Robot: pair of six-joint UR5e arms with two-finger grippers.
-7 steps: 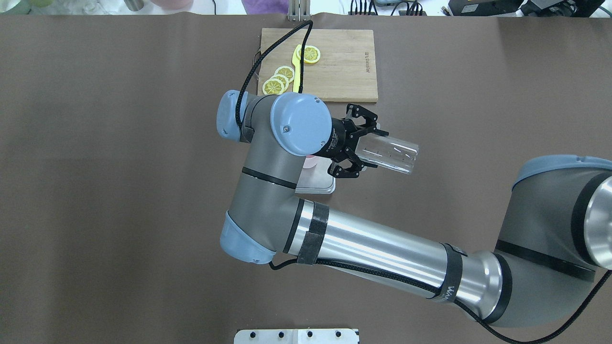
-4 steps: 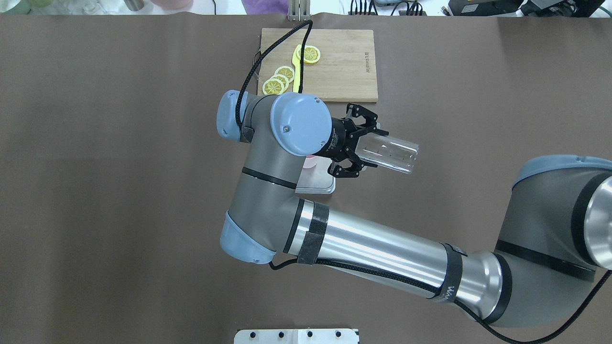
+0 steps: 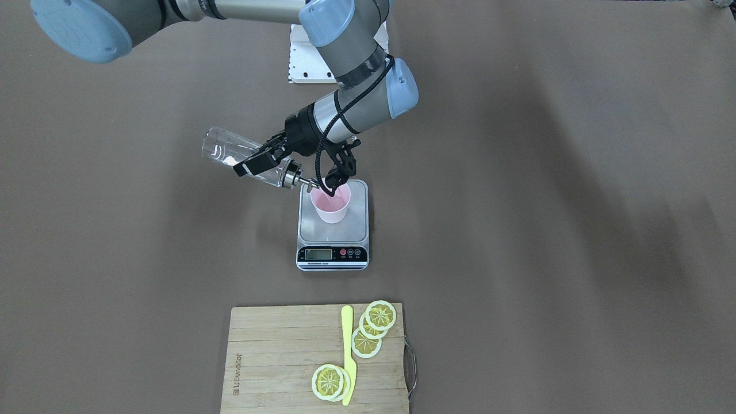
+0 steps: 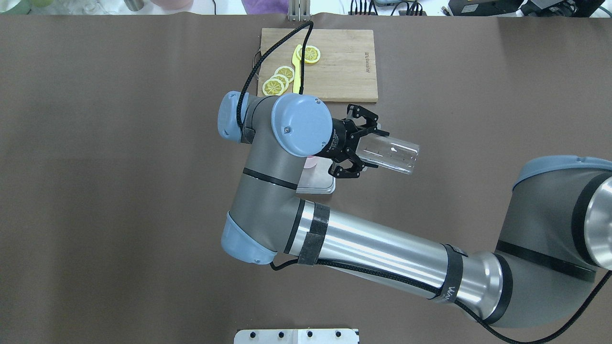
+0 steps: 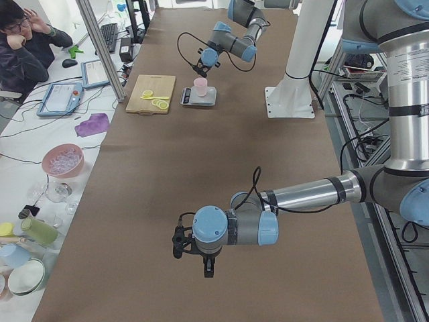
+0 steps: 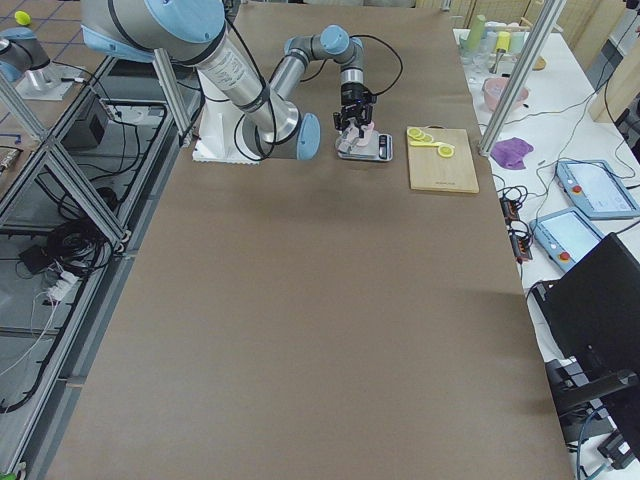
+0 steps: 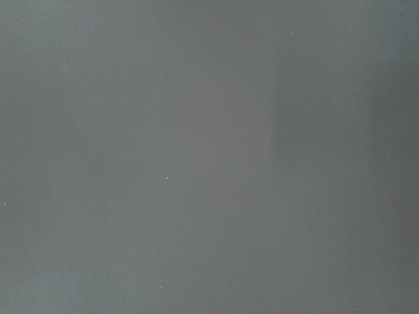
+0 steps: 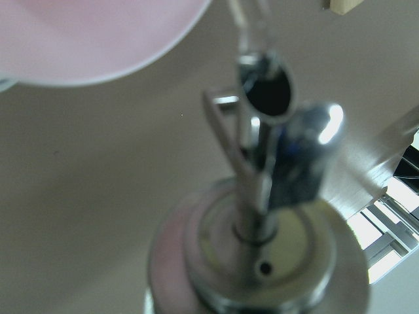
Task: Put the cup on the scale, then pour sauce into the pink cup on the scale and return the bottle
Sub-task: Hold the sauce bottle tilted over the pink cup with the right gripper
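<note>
My right gripper (image 3: pixel 259 162) is shut on the clear glass bottle (image 3: pixel 230 150) and holds it tilted, base up and out. The silver spout (image 3: pixel 299 181) reaches over the rim of the pink cup (image 3: pixel 330 204). The cup stands upright on the steel scale (image 3: pixel 356 224). In the overhead view the right gripper (image 4: pixel 367 152) grips the bottle (image 4: pixel 394 154), and my arm hides most of the cup (image 4: pixel 310 162) and scale (image 4: pixel 318 184). The right wrist view shows the spout cap (image 8: pixel 262 261) beside the cup's rim (image 8: pixel 85 33). My left gripper (image 5: pixel 177 241) hangs low over bare table far off; I cannot tell its state.
A bamboo cutting board (image 3: pixel 276 351) lies beyond the scale, with lemon slices (image 3: pixel 380 315) and a yellow knife (image 3: pixel 347 351) on it. A white base plate (image 3: pixel 305 63) sits at the robot's edge. An operator sits beyond the table's edge in the left view (image 5: pixel 27 47).
</note>
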